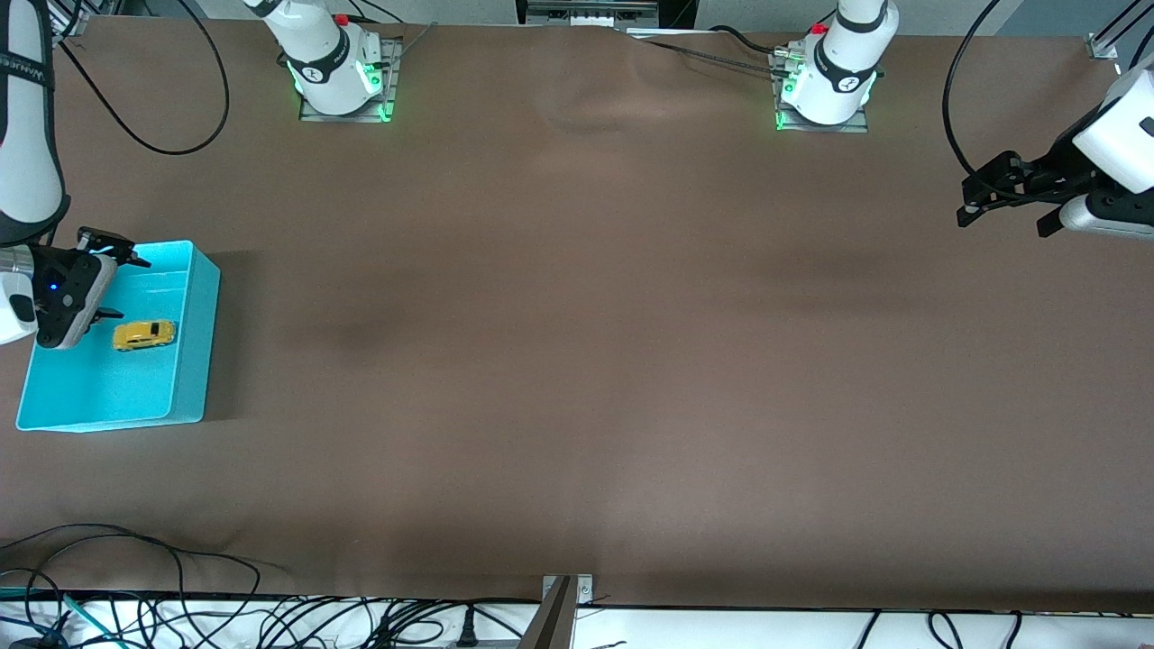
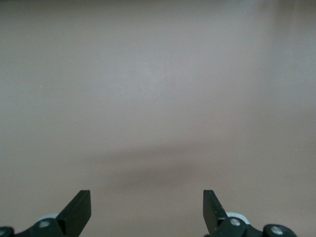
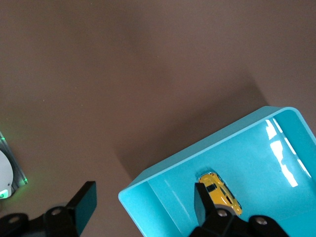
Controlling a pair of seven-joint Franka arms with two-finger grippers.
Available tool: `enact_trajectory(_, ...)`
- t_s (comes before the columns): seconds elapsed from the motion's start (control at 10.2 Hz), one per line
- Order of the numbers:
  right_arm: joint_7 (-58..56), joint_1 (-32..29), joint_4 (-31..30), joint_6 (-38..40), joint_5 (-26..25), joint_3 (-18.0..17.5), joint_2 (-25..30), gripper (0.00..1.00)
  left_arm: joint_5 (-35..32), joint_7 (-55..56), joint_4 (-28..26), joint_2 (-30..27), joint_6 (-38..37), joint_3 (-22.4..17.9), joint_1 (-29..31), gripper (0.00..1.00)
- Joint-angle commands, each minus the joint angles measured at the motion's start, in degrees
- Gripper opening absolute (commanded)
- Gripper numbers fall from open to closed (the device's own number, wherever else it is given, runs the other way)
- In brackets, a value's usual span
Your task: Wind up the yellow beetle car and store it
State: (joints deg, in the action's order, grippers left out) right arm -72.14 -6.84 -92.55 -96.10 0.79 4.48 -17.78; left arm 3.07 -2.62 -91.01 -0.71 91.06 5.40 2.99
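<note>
Turquoise bin (image 1: pixel 194 333) is lying lowest of the table's things in the front view, at about nine o'clock on the brown table (image 1: pixel 577 361), at the right arm's end; its open top is facing up, and its walls are standing on the cloth; inside it, the yellow beetle car (image 1: pixel 143 335) is sitting on the bin's floor, on its wheels, lying lengthwise along the table's long direction, apart from the walls; in the right wrist view the car (image 3: pixel 220 192) is showing on the turquoise floor, partly covered by one dark finger (image 3: pixel 204 204) of that arm's own pincer.

Right gripper (image 1: pixel 113 286) is hanging over the bin, just beside the car and above it; its two fingers are standing wide apart and are gripping nothing; the car is lying free of them.

Left gripper (image 1: pixel 1005 214) is waiting up in the air at about three o'clock, over the bare cloth at the left arm's end, well apart from the bin; its fingers (image 2: pixel 79 210) are spread wide in the left wrist view, with only brown cloth showing between them, and nothing is being held.

Both arm bases are glowing green along the twelve o'clock edge.
</note>
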Motion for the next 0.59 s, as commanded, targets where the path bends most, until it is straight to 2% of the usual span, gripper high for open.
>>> enact_trajectory(0.0,7.0,-0.3,2.2,2.3,0.8,-1.6,1.1,0.88,-0.3,0.1,2.0,0.9,-1.3,0.1,0.2,1.0)
enact_trajectory(0.49,26.0,-0.1,2.1,2.0,0.7,-6.8,4.1,0.88,-0.3,0.1,2.0,0.9,-1.3,0.1,0.3,1.0)
